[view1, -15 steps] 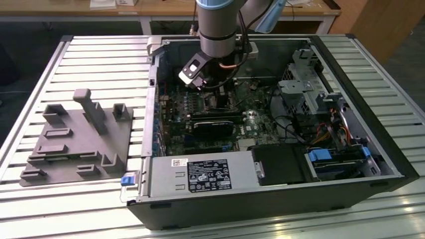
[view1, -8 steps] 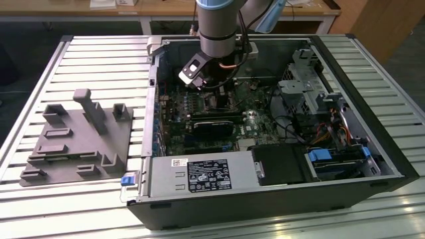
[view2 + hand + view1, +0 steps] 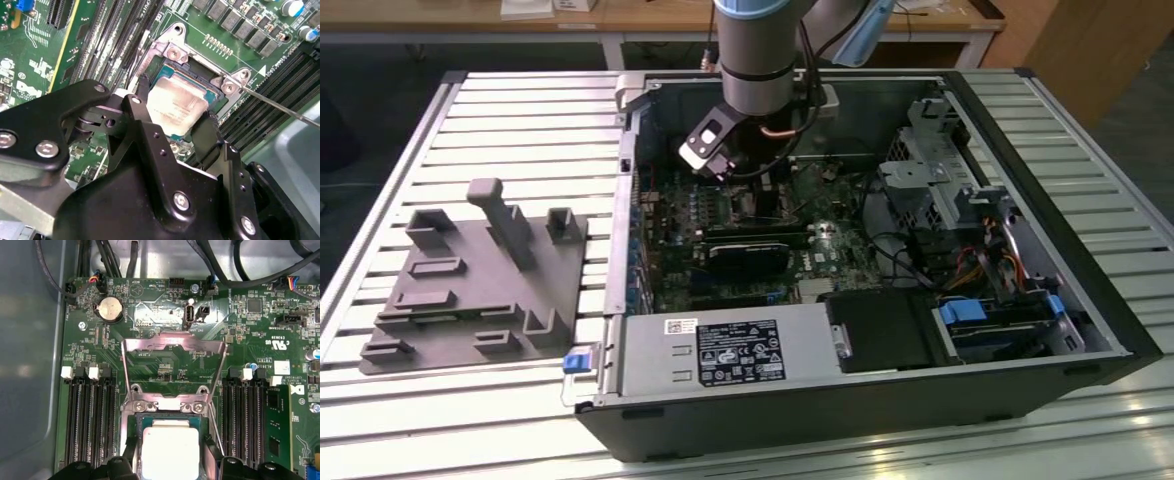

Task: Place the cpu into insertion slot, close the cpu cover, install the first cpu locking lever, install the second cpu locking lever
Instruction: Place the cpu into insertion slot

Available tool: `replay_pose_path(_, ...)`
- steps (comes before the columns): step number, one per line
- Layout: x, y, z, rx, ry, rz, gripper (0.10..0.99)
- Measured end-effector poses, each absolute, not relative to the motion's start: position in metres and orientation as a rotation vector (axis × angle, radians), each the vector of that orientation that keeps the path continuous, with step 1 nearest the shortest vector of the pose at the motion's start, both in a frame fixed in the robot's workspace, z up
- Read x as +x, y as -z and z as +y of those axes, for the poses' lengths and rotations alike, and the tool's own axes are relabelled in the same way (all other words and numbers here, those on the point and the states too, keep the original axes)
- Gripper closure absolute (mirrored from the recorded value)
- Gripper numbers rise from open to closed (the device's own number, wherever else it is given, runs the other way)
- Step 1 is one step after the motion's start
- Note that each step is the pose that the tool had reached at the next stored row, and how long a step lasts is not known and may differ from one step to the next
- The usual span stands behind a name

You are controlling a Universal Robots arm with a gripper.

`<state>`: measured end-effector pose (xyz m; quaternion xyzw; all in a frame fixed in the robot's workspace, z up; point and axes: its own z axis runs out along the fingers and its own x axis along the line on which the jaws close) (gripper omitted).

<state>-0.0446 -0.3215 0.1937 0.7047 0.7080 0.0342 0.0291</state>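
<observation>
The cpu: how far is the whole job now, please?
Done: the cpu looks seated in the insertion slot. In hand: the gripper is right at the cpu. Left: the cpu cover stands open, flipped away from the slot, and a thin locking lever sticks out unlatched, so cover and levers remain.

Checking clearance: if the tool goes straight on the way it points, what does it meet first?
Probably the small square silvery-brown chip in the silver-rimmed socket; depth is unclear.

Print on the label and board
A black printed label [image 3: 742, 354] covers the power-supply box [image 3: 647, 360]; white silk-screen lettering dots the green motherboard [image 3: 260, 335].
</observation>
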Motion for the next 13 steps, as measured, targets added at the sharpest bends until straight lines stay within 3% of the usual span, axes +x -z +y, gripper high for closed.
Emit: replay_pose_path(13, -0.0446, -0.1977, -0.3214, 2.174, -0.106, 2.184, 0.475)
